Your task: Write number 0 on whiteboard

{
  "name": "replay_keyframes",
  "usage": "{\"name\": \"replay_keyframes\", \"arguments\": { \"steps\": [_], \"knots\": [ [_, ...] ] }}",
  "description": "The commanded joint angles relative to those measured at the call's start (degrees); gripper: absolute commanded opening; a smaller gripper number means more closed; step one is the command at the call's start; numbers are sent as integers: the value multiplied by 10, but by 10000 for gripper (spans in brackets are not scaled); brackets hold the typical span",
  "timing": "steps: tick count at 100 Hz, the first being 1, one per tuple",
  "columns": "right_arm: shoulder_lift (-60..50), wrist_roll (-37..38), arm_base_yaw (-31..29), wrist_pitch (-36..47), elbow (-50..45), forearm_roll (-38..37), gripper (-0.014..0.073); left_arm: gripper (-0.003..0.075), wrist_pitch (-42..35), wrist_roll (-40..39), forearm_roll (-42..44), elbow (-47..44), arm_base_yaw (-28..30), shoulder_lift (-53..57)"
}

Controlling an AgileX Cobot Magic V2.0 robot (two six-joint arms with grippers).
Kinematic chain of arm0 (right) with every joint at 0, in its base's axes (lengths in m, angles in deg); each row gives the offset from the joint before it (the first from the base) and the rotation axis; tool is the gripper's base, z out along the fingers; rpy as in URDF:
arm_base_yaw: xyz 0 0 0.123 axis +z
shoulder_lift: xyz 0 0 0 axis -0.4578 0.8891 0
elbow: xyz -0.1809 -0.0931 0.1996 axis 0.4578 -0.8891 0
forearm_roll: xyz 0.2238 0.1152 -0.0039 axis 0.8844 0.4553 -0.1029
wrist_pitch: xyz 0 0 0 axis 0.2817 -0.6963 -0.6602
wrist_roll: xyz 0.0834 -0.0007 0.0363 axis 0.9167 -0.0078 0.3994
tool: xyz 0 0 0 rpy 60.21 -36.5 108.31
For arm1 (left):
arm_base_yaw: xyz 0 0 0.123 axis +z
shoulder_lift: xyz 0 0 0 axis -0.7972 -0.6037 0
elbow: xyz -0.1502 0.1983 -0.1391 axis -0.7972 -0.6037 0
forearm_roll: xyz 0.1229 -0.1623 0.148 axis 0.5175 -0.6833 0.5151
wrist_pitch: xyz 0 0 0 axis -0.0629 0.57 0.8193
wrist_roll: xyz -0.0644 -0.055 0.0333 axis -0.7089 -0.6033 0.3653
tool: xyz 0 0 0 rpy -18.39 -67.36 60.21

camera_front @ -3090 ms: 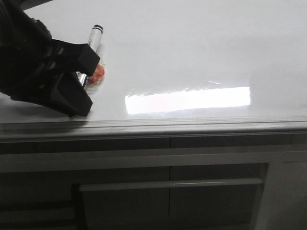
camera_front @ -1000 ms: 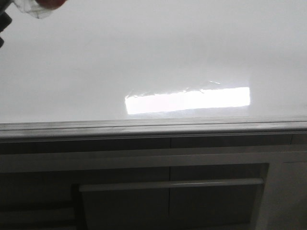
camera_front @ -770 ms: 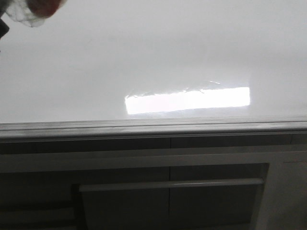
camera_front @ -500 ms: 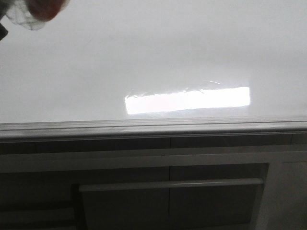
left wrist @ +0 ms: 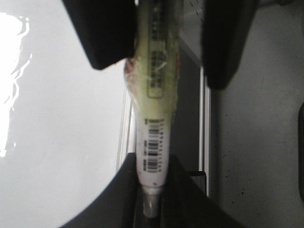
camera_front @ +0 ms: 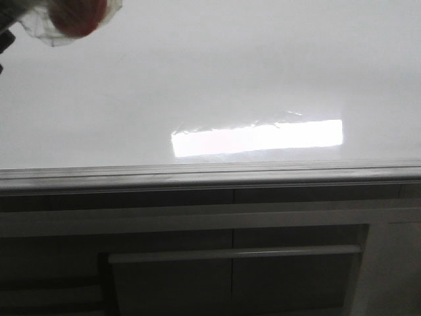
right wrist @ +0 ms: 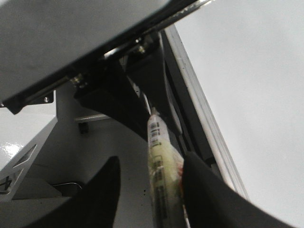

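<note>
Front view, nearest first: dark grey panels (camera_front: 296, 276) fill the near part of the scene, with a pale bar (camera_front: 233, 253) running left to right across them. Just beyond them a grey metal edge strip (camera_front: 210, 174) spans the full width. It borders the near side of the whiteboard (camera_front: 230, 66), which lies flat and glossy and stretches away to the far edge of the picture. A bright rectangular glare (camera_front: 256, 137) sits on the board close to the strip, right of centre. The rest of the visible board is plain white, with no marker line on it. At the far left, a crumpled clear wrap (camera_front: 39, 26) with something red (camera_front: 75, 16) inside it hangs over the board, cut off by the frame.

The wrist views show the marker (left wrist: 152, 142), a pale barrel with a barcode and printed text, with the same wrap and a trace of red around its middle. The left gripper (left wrist: 149, 166) pinches the marker near its grey tip end, its dark fingers pressed against both sides of the barrel. The right gripper (right wrist: 152, 159) is spread around the barrel's wrapped middle. One finger (right wrist: 202, 190) touches the wrap, and the other finger (right wrist: 107, 190) stands clear of the marker with a gap between them. In both wrist views the marker hangs beside the board's edge strip rather than on the white surface. Its tip is not touching the board.
</note>
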Motion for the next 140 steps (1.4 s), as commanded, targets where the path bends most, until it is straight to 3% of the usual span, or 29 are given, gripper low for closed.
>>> {"name": "replay_keyframes", "arguments": {
  "steps": [1, 36, 61, 78, 103, 140],
  "knots": [
    [-8, -4, 1, 12, 15, 6, 309, -20, -66, -9, 3, 19, -3, 7],
    [-3, -4, 1, 12, 15, 6, 308, -20, -90, -9, 3, 19, -3, 7],
    [0, -4, 1, 18, 15, -68, 310, -20, -88, -9, -10, 19, -3, 7],
    [-1, -4, 1, 20, 15, -68, 313, -20, -78, -9, -10, 19, -3, 7],
    [-2, -4, 1, 39, 15, -68, 471, -20, -74, -9, -10, 19, -3, 7],
    [-57, -4, 1, 44, 15, -69, 475, -20, -73, -9, -10, 19, -3, 8]
  ]
}}
